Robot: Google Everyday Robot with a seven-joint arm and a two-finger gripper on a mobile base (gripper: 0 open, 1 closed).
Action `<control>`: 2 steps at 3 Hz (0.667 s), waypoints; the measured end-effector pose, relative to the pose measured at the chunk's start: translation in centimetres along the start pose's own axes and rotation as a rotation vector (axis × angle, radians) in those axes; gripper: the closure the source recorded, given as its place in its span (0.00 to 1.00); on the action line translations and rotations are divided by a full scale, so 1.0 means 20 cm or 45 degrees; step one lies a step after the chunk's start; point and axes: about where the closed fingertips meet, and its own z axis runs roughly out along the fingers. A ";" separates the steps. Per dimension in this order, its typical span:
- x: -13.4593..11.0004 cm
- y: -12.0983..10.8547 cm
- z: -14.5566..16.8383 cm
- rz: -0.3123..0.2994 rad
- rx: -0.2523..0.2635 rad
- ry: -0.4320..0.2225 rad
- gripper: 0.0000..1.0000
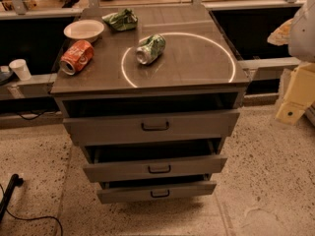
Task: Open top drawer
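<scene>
The top drawer is the widest and tallest grey front of a three-drawer cabinet. Its small dark handle sits at the centre. The drawer stands pulled out a little, with a dark gap showing above its front. My gripper is the cream-coloured piece at the right edge, below the white arm. It hangs well to the right of the cabinet, higher than the cabinet top, and touches nothing.
The middle drawer and bottom drawer also stand slightly out. On the cabinet top lie an orange can, a green can, a white bowl and a green bag. A white cup stands left; a cable lies on the floor.
</scene>
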 end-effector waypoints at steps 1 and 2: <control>0.00 0.00 0.00 0.000 0.000 0.000 0.00; -0.02 -0.01 0.12 -0.059 0.022 0.039 0.00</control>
